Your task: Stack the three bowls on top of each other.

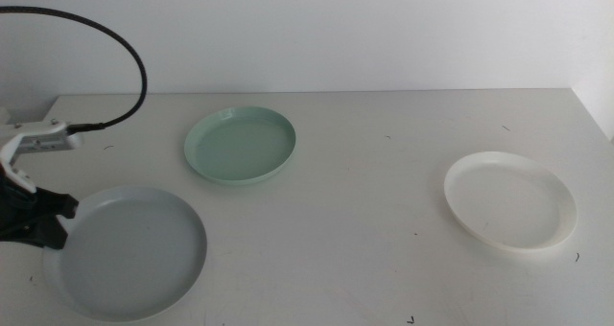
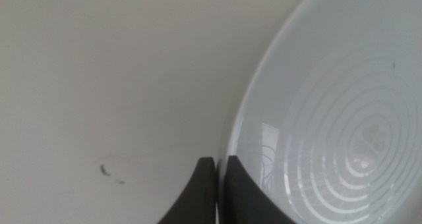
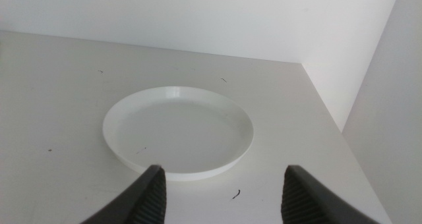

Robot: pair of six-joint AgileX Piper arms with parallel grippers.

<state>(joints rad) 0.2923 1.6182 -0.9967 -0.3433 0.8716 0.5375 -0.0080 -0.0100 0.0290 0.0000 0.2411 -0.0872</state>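
Worktop (image 1: 384, 192): white, matte, with small dark marks; a white wall behind.
Grey bowl (image 1: 128, 252): front left, its rim pinched by the left gripper (image 2: 217, 168).
Green bowl (image 1: 240, 145): further back, alone.
White bowl (image 1: 510, 202): at right.
Right gripper (image 3: 224, 184): spread, just before the white bowl.

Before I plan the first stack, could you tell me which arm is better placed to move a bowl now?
Left, probably: the left gripper is shut on the grey bowl at its rim. The right gripper hangs open, short of the white bowl, holding nothing.
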